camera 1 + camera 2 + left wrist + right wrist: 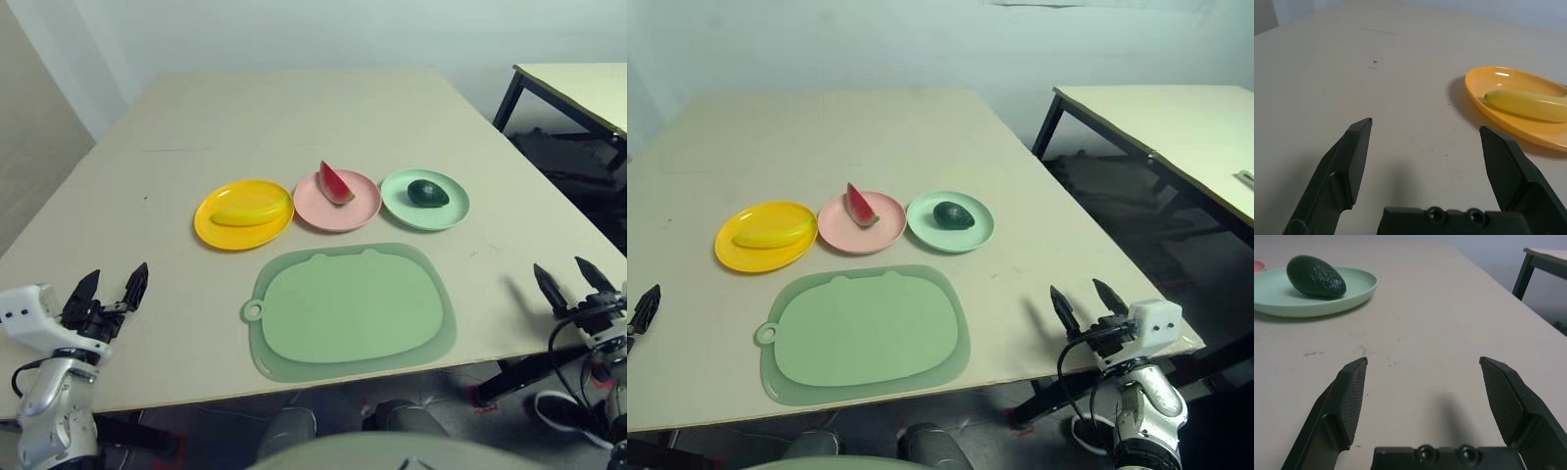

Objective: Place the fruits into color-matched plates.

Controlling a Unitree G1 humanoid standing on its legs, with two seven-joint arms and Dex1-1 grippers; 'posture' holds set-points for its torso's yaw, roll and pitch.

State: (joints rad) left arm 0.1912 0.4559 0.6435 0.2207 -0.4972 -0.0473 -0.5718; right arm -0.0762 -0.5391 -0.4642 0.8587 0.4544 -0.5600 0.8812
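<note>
Three plates sit in a row across the middle of the table [294,117], each holding one fruit. At nine o'clock in the row, the yellow plate [210,232] carries the banana [250,212], lying flat with its long axis running nine to three. The pink plate [364,208] in the centre holds the watermelon wedge [334,183], standing on its rind, its tip pointing toward twelve. At three o'clock, the mint green plate [451,211] holds the avocado [427,194], long axis nine to three. A pale green cutting mat [353,310] lies at six o'clock from the plates. The left gripper [110,284] at eight and the right gripper [573,278] at four both stand wide, holding nothing.
</note>
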